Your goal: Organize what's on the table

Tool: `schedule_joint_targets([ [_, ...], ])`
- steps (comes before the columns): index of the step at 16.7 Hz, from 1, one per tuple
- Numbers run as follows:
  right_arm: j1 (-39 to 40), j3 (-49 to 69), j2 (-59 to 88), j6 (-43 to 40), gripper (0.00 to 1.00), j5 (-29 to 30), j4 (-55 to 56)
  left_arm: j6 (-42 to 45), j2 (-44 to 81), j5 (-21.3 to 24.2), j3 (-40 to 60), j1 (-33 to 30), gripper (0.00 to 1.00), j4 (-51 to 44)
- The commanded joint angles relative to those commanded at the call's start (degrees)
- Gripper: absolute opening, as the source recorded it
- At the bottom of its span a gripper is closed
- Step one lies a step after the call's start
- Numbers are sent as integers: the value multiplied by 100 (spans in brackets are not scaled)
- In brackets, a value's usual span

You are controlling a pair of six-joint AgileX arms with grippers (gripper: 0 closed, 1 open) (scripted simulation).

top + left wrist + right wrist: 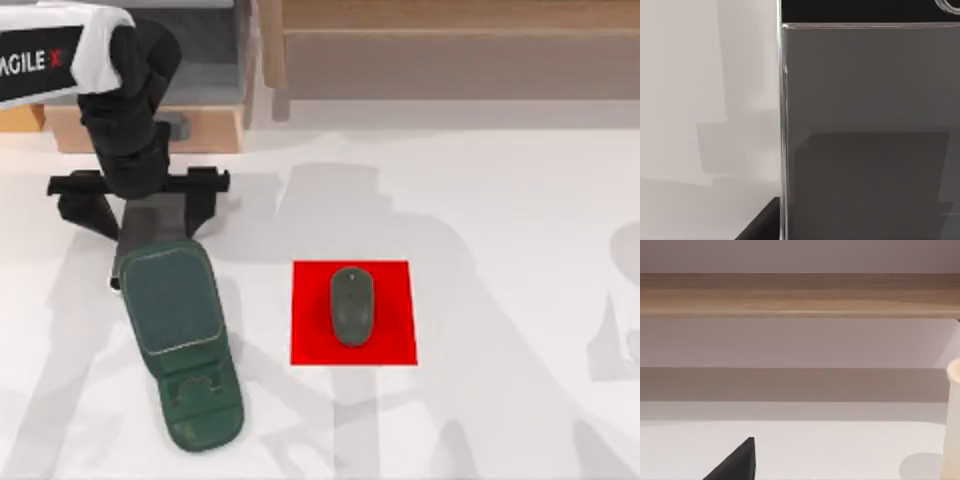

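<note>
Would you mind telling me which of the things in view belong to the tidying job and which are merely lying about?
Part of the job:
- dark green case lying on the table, with the left gripper beyond its far end
- grey mouse resting on the red mat

Just there:
- wooden shelf unit behind the table
- cream cup beside the right arm

Mouse (pixel 352 305) on mat (pixel 310 345), mid table (pixel 520 250); case (pixel 180 345) left of mat; shelf (pixel 440 40) behind.
</note>
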Motion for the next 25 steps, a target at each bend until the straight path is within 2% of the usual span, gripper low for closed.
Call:
schedule_joint_targets([
  [10, 0, 0, 0, 0, 100, 0, 0, 13, -79, -13, 21, -13, 0, -48],
  [15, 0, 0, 0, 0, 100, 0, 0, 8, -259, -15, 329, -16, 0, -536],
  [20, 0, 0, 0, 0, 100, 0, 0, 17, -257, -17, 351, -13, 0, -580],
  [22, 0, 0, 0, 0, 100, 0, 0, -150, -377, -167, 341, -155, 0, -551],
  [25, 0, 0, 0, 0, 100, 0, 0, -801, -856, -764, 263, -727, 0, -480],
])
